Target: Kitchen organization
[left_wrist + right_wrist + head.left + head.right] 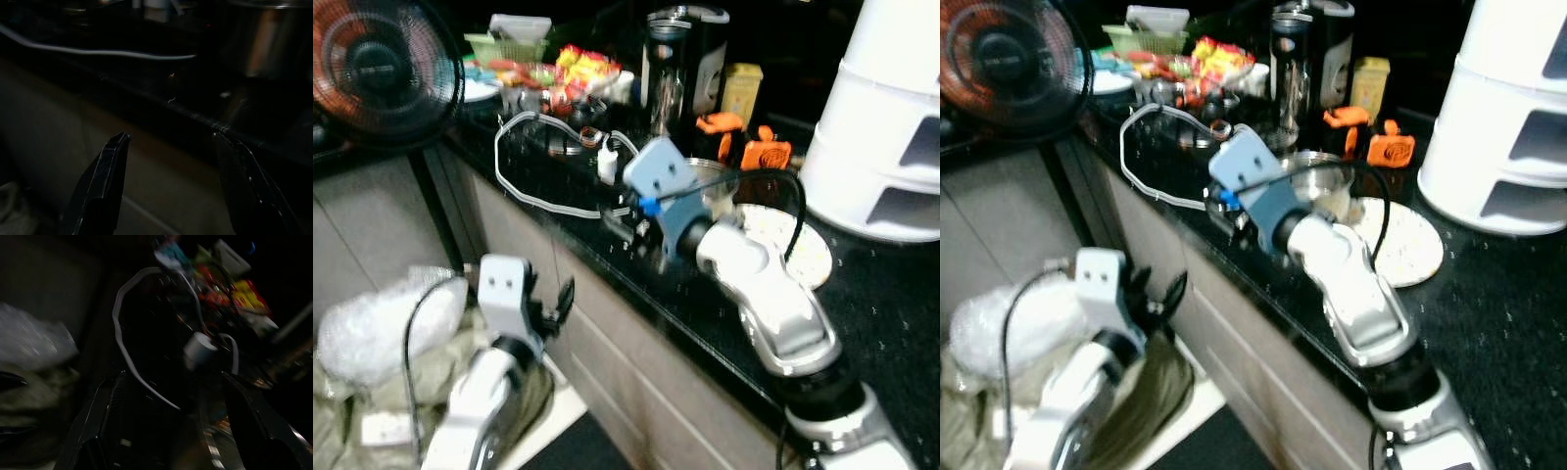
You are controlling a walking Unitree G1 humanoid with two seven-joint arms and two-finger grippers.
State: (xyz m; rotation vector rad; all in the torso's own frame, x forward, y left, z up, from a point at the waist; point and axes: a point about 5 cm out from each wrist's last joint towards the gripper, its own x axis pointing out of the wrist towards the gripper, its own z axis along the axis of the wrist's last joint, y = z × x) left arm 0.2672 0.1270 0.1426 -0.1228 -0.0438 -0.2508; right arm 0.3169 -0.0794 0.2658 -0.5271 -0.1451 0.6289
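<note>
My right gripper point(625, 223) reaches out over the black counter point(891, 294) and stands open, nothing between its fingers point(110, 401). Just ahead of it lies a looped white cable point(124, 333) with a white plug point(198, 350). A steel bowl point(717, 181) sits right beside the wrist, with a white speckled plate point(806, 253) to its right. My left gripper point(558, 299) is low, below the counter's edge in front of the cabinet fronts, and is open too point(170, 134).
A black fan point(382, 64) stands at the counter's far left. Snack packets point(576, 67), a green basket point(509, 44), a black appliance point(680, 64), a yellow box point(741, 90) and orange items point(764, 152) crowd the back. White stacked drawers point(891, 127) are at right; a bubble-wrap bundle point(382, 328) lies on the floor.
</note>
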